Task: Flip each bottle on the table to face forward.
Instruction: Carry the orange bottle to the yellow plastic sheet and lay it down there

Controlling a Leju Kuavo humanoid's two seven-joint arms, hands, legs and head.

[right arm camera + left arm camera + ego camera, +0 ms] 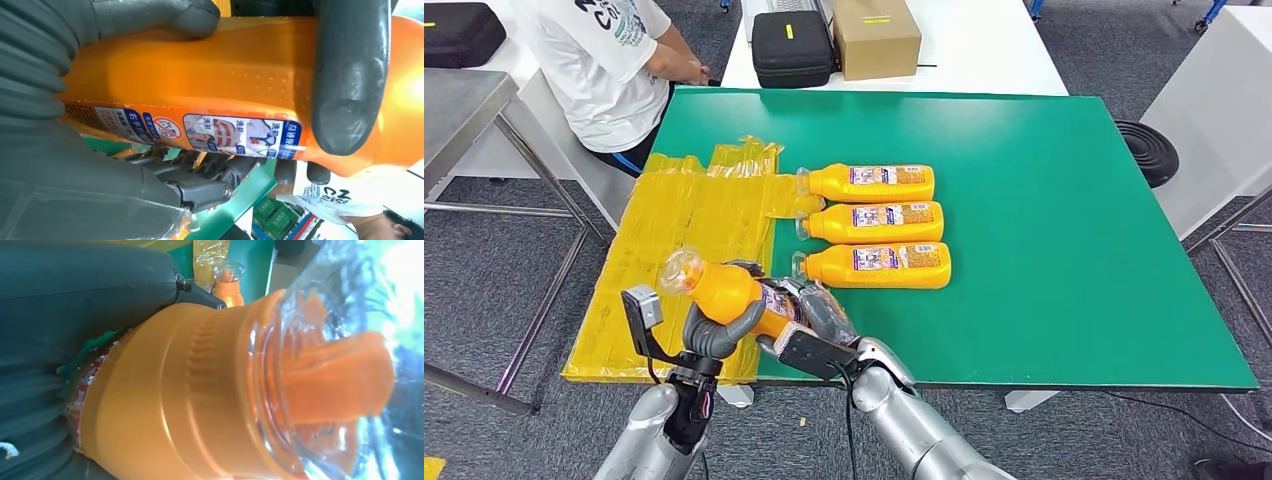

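Spreading across most of the head view is the green table (1044,200), our landmark. Draped over its left end is a crinkled yellow plastic sheet (694,230). Beyond the table's far-left corner sits a person in a white shirt (609,60), and past the far edge rest a black case (792,45) and a cardboard box (876,35).

Near the table's middle, 3 orange bottles lie on their sides in a neat row, caps toward the sheet: far bottle (869,183), middle bottle (874,222), near bottle (874,265), all with labels facing up.

At the table's near-left edge, both silver arms come up together on 1 more, the held bottle (724,292), lifted off the surface and tilted, its clear cap pointing up and away from the table's middle. Left hand (714,335) wraps its shoulder from below, fingers curled tight. Right hand (819,315) clamps the lower body, thumb (150,15) on one face, a dark finger (350,75) across the other, label strip showing between.
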